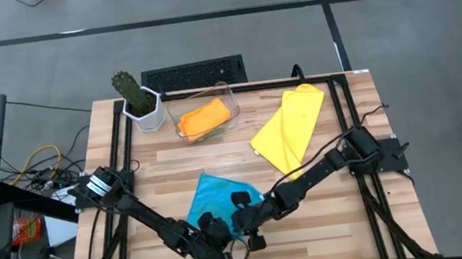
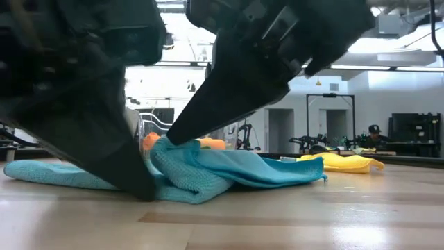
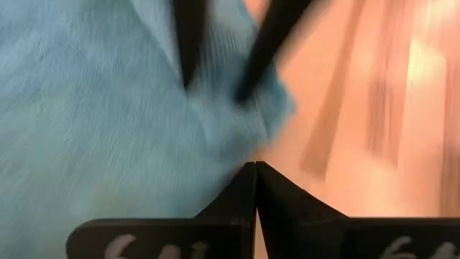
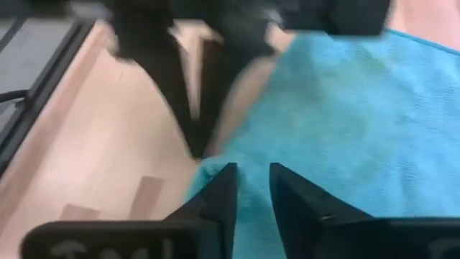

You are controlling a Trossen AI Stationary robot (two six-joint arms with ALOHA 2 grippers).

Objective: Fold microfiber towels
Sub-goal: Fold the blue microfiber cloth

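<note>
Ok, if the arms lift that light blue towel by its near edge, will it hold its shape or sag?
It will probably sag: the light blue towel already lies bunched in soft folds under both grippers. It looks light, with thin edges draped flat on the table. Its fuzzy weave suggests that it grips rather than slips.

A potted cactus (image 1: 135, 97) stands beside a clear bin (image 1: 225, 95), perhaps touching.

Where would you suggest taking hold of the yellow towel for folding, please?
The yellow towel lies as a long strip slanting from the table's far right toward the middle. Probably best to pinch its far corners from above, coming from the right side: that end lies flat and clear of the clear bin, and the right gripper is the nearer one.
</note>
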